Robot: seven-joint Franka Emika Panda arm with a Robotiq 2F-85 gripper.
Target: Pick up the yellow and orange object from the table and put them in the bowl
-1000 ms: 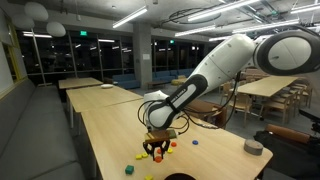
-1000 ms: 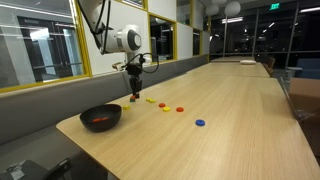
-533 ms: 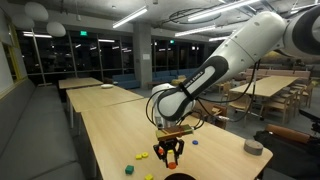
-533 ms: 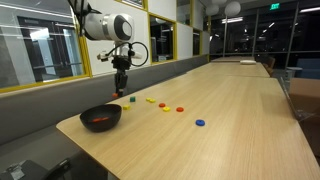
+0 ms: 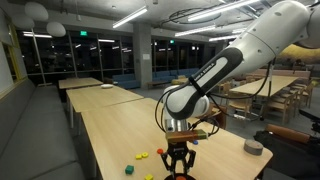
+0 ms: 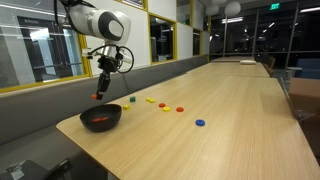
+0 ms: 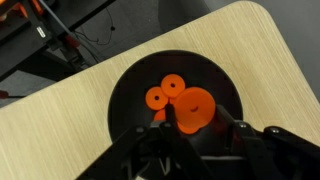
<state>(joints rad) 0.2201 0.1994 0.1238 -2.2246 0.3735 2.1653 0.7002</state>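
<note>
My gripper is shut on a flat orange disc and holds it right above the black bowl. Several smaller orange discs lie inside the bowl. In an exterior view the gripper hangs just above the bowl near the table's end. A yellow piece and an orange piece lie on the table beyond the bowl. In an exterior view the gripper is over the bowl, with a yellow piece nearby.
A green cube, a red piece and a blue piece lie on the long wooden table. The table's corner and edges are close to the bowl. A grey round object sits on the table's right side.
The gripper has risen from the row of pieces and travelled along the table to above the bowl, carrying the orange disc.
</note>
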